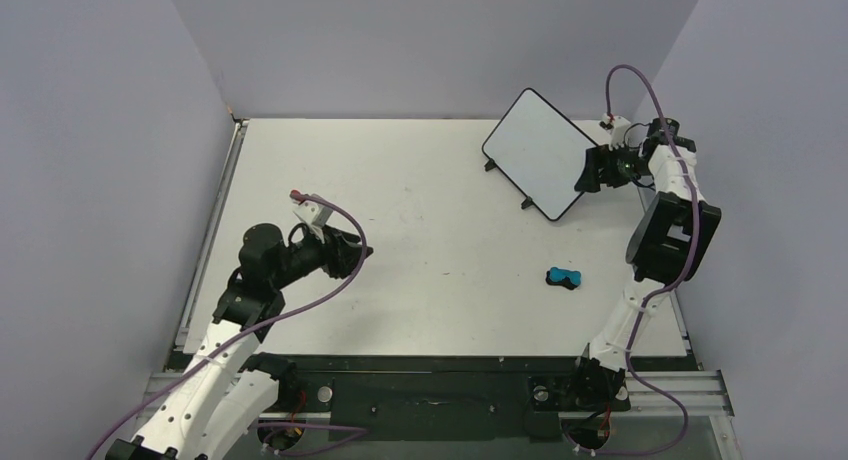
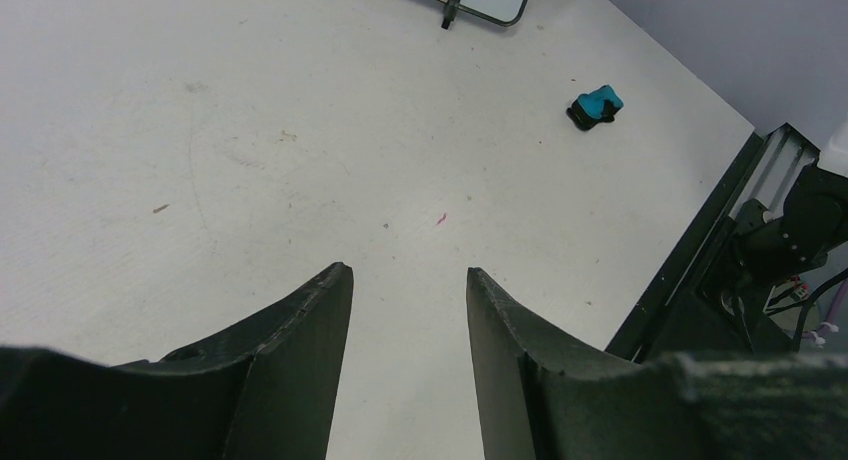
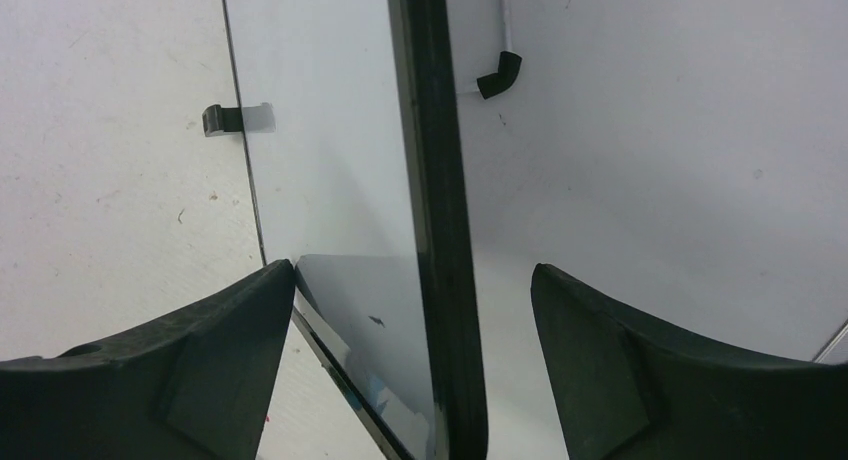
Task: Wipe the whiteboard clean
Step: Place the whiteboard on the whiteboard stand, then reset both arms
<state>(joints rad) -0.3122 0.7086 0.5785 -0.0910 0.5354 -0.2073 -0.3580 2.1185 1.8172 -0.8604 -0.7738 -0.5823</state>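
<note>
White links point(image 1: 200, 390), black joints point(image 1: 265, 255), purple cables point(image 1: 627, 67), apparently dark fingers point(image 2: 290, 360)

In front of my left tool point(image 1: 358, 250), whose fingers stand apart, the flat white table point(image 1: 420, 210) gives wide room to pass across its middle. On the right side the small blue bone-shaped eraser point(image 1: 564, 277) lies alone. It is well apart from the white rectangular whiteboard with thin black rim point(image 1: 535, 150). This board stands tilted near the far right corner, its edge between the spread fingers of my right tool point(image 1: 588, 170). The pale wall point(image 1: 770, 130) is close behind that arm.
</note>
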